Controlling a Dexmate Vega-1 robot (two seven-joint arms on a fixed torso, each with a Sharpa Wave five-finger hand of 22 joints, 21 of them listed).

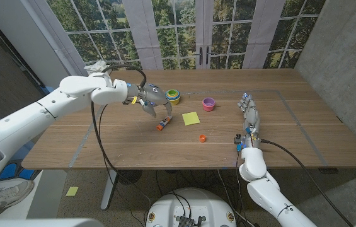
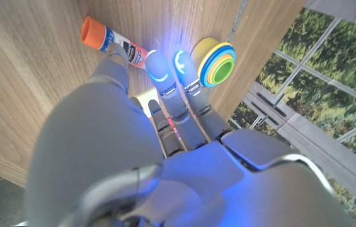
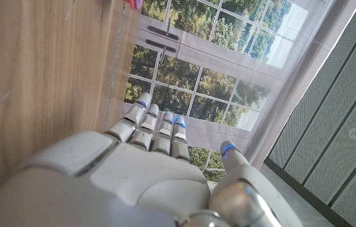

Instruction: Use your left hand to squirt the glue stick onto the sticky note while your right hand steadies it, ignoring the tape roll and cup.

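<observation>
Left hand [image 1: 155, 107] hangs over the glue stick [image 1: 162, 124], fingers pointed down toward it; whether they actually grip it is hard to tell. Its label print is too small to read. The stick lies just beside the yellow sticky note [image 1: 191, 118], an orange cap [image 1: 202, 137] nearby. Right hand [image 1: 249, 116] stands on edge, fingers straight, holding nothing, well apart, open table around it. Stacked cups [image 1: 173, 96] and a pink tape roll [image 1: 208, 104] sit farther back.

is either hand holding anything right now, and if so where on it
Nothing is clearly held. The left hand reaches down over the glue stick, but a grip cannot be told. The right hand holds nothing.
</observation>
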